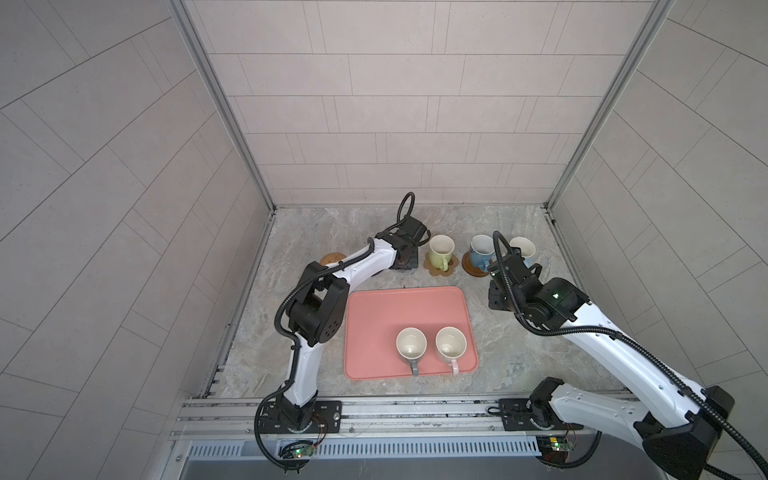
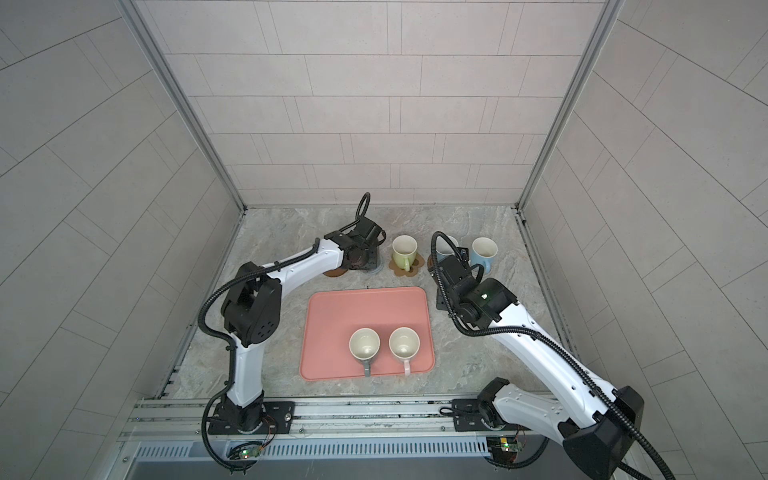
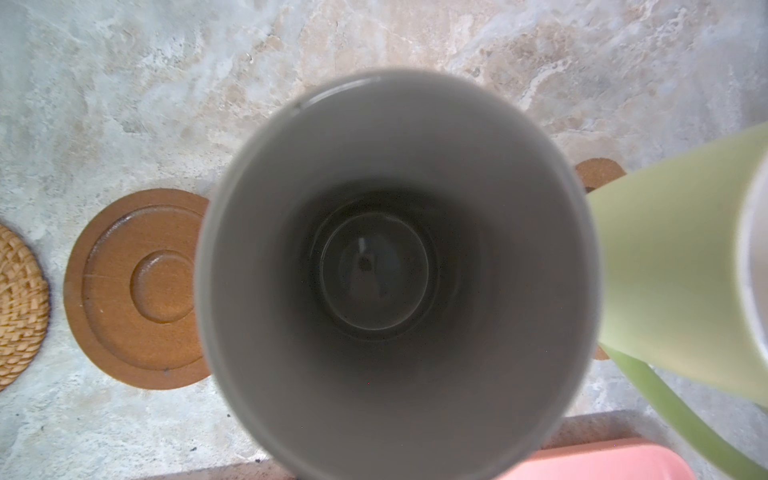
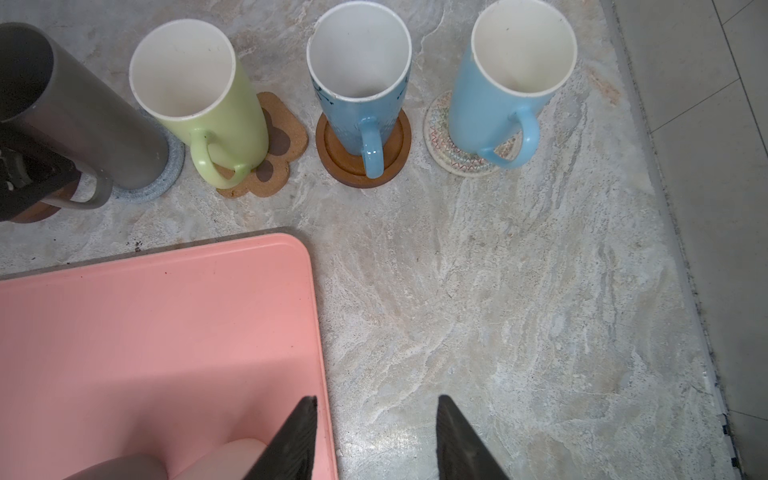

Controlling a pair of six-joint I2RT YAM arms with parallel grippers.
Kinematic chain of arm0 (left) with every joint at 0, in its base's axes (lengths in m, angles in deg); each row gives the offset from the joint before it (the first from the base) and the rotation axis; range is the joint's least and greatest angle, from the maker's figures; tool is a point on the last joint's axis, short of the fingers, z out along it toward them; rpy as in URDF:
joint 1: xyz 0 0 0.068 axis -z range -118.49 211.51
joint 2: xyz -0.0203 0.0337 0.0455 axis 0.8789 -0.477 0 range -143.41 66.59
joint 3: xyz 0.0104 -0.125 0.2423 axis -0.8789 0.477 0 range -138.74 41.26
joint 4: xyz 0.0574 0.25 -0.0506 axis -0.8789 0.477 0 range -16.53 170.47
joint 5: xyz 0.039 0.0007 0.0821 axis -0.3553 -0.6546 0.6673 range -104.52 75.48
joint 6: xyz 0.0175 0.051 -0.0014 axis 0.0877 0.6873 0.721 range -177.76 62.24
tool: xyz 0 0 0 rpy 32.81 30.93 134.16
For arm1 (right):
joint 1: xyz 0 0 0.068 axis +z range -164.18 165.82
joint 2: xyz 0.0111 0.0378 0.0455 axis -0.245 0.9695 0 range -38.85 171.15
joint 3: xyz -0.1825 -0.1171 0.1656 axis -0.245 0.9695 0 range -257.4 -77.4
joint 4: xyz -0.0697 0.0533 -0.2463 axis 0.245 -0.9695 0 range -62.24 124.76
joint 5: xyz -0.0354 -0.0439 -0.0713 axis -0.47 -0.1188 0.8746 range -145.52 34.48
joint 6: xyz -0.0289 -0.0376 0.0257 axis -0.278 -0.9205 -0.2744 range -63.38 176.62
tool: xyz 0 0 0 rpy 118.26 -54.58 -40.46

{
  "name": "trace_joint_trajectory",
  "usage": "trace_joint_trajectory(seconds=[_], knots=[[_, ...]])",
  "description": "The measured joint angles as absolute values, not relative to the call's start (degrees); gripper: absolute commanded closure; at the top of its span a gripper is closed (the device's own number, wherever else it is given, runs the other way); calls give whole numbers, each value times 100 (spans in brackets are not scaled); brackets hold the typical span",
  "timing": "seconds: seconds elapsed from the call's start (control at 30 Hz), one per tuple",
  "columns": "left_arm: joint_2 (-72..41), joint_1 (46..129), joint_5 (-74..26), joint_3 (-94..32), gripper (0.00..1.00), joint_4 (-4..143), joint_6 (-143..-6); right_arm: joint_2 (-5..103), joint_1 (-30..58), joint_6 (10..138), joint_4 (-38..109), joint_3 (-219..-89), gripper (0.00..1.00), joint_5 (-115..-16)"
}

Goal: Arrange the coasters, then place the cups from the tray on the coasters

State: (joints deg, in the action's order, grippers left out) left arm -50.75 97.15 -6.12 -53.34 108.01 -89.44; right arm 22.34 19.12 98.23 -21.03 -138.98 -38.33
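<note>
**Entry: release of the fourth cup (step judged from the layout)**

- Dark grey cup (image 4: 83, 120): upright on the blue-grey crochet coaster (image 4: 168, 174), at 12 o'clock from the tray (image 1: 407, 303). Base apparently seated; centring hidden by the cup's own body.
- Left hand (image 4: 54, 183): at that cup's handle. Gripping or already let go, impossible to tell.
- Right hand (image 4: 376, 403): fingers parted, empty, beside the tray's edge near 2 o'clock.
- Row, running towards 3 o'clock:
  - light green cup (image 4: 216, 116) on the paw-shaped coaster (image 4: 286, 141)
  - patterned blue cup (image 4: 357, 104) on a wooden disc (image 4: 397, 162)
  - plain blue cup (image 4: 498, 108) on the beige crochet coaster (image 4: 442, 145)
- Vacant: second wooden disc (image 3: 137, 291), just beside the dark grey cup at its 9 o'clock, and the rattan coaster (image 3: 20, 307) beyond it.
- Awaiting transfer: grey-handled cup (image 1: 411, 345) and pink-handled cup (image 1: 451, 343), side by side on the tray near 5 o'clock, handles towards 6 o'clock.
- Worktop (image 4: 498, 291): marbled, otherwise bare.

**Handling notes**
- Confirm full seating before letting go.
- Spread the fingers only enough to clear the handle.
- Withdraw straight up or back along the handle's line, never towards 3 o'clock, given the green cup close by.
- Avoid dragging the soft crochet mat.
- Allow little margin for tipping: tall, narrow body.
</note>
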Motion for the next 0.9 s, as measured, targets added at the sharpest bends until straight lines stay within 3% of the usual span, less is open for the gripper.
trace_joint_trajectory(seconds=[0.4, 0.9], knots=[[-5073, 9715, -625, -5334, 55, 10786, -9052, 2101, 1912, 9831, -2116, -13885, 51, -3831], [-5007, 9715, -935, -5334, 54, 10751, -9336, 2007, 1912, 9849, -2123, -13885, 51, -3831]])
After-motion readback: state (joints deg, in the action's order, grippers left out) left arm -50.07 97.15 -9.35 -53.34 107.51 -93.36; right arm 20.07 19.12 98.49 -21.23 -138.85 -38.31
